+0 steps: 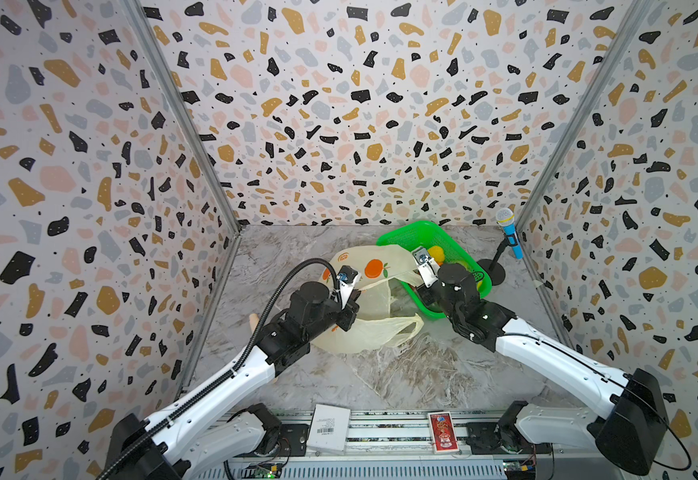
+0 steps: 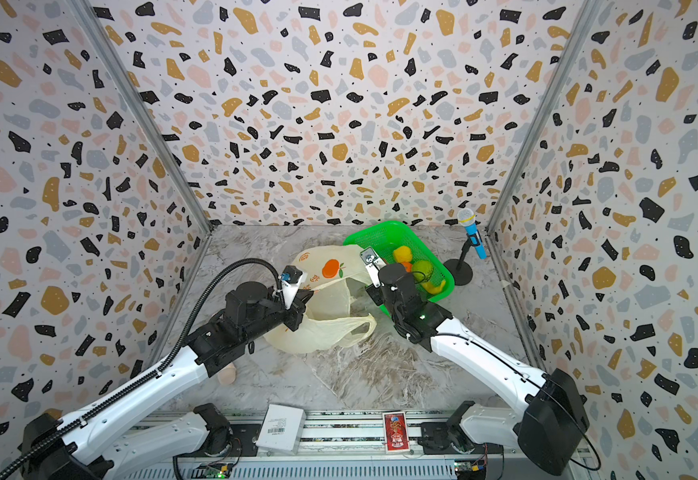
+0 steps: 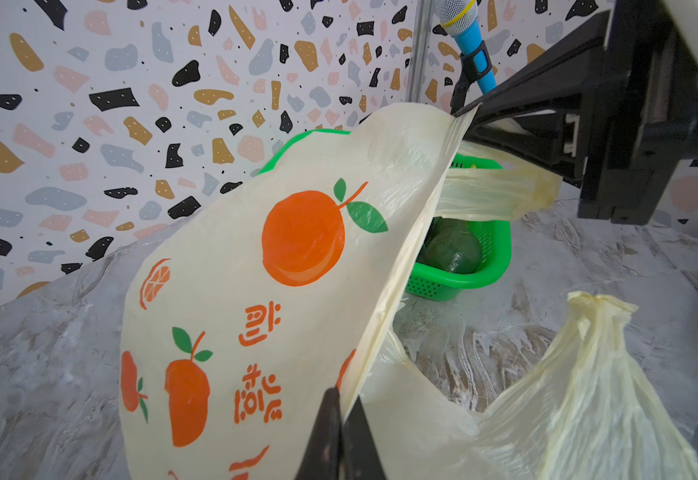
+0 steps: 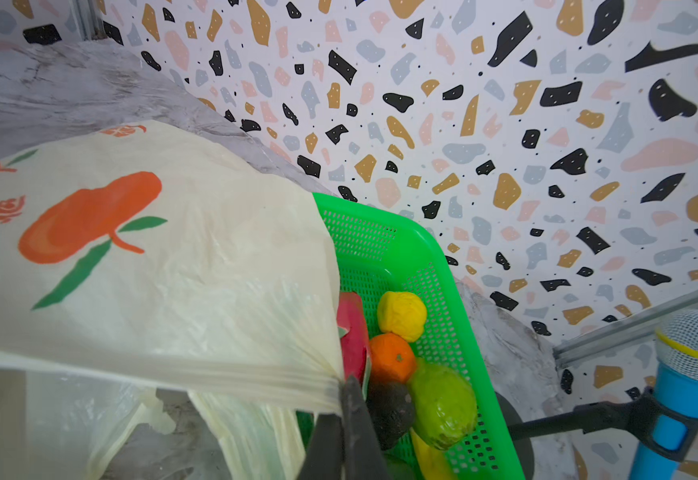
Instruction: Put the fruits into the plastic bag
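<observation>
Left gripper [image 3: 343, 401] pinched bag [image 3: 235, 270] rim, right gripper [image 4: 343, 405] clamped its handle. Fruits [image 4: 401, 316] sat in basket [image 4: 364, 237], just past right fingers [image 4: 355, 419]. Film could tear if I spread harder.

The left arm [image 1: 231, 378] reaches from the near left toward the middle, and its left gripper [image 3: 344, 405] is clamped tight on the plastic bag [image 3: 256, 270] edge. The right arm [image 1: 559, 357] stretches in from the near right, and its right gripper [image 4: 347, 395] pinches a bunched strip of that bag.
</observation>
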Tool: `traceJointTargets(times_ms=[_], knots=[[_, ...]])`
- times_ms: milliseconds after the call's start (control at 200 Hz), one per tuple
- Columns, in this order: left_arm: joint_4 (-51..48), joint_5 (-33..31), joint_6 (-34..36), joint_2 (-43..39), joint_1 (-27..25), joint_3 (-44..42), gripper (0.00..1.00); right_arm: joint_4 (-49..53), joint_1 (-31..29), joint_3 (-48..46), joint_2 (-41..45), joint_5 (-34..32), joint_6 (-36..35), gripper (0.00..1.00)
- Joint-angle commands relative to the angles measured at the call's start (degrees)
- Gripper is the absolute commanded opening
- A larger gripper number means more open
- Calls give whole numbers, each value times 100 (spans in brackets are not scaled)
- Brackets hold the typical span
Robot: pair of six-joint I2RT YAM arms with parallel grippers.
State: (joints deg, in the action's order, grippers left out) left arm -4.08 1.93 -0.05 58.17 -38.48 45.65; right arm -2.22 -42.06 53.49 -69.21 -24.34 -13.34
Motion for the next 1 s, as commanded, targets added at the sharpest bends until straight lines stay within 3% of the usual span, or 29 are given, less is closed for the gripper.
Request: traceJointTargets(times_ms=[0, 160, 330, 400, 445, 491, 566, 766, 996], knots=[[-649, -36, 217, 95, 104, 210, 0, -804, 163, -98, 491, -562, -742, 0], [-850, 289, 365, 203, 104, 260, 0, -1134, 321, 153, 356, 42, -581, 0], [-962, 744, 401, 228, 104, 261, 0, -542, 990, 888, -88, 1667, 471, 6], [-996, 1091, 397, 246, 104, 260, 0, -450, 1085, 1055, -239, 1986, 773, 20], [-1001, 1279, 380, 271, 104, 260, 0, -338, 1139, 1154, -339, 2118, 1003, 42], [-929, 1408, 299, 303, 112, 252, 0, -229, 1178, 1232, -389, 2293, 1191, 59], [-629, 1568, 23, 385, 134, 213, 0, -78, 1221, 1274, -396, 2610, 1483, 71], [346, 1405, -1125, 877, 204, 375, 0, 608, 1314, 1221, -352, 3370, 2276, 80], [333, 1461, -1504, 1512, 218, 854, 0, 1125, 1740, 1013, -512, 3830, 3170, 82]])
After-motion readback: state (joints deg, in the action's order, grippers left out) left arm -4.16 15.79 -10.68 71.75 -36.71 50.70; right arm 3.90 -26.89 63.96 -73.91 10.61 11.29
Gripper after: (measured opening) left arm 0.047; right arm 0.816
